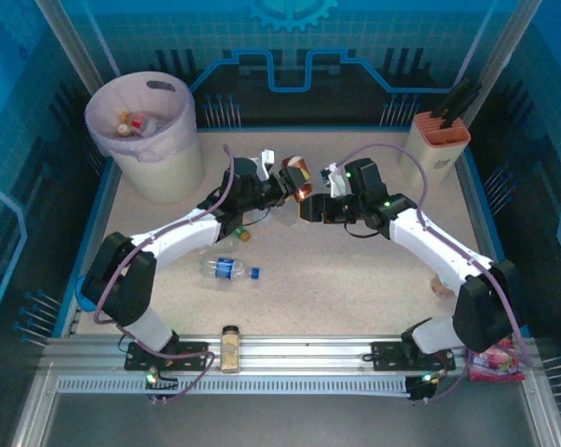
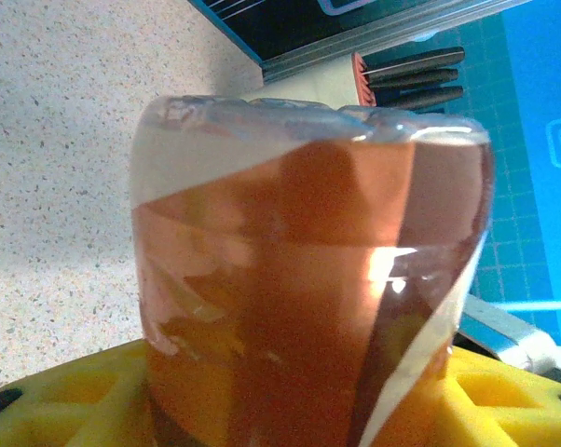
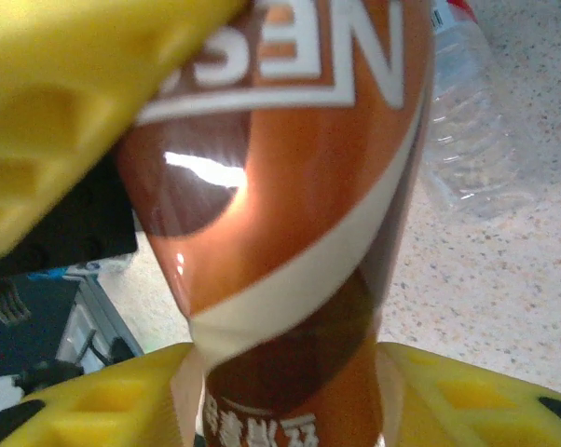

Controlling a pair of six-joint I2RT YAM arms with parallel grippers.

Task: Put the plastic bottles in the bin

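Gleaming red-brown bottle (image 3: pixel 308 186), cream swirl band

Top camera looks down over the table (image 1: pixel 355 279); both wrist cameras (very close) share the brown bottle (image 2: pixel 299 307).

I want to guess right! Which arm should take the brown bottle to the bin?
Left. Its end effector is clamped around the brown bottle, and the bin stands at the far left, nearer that arm.
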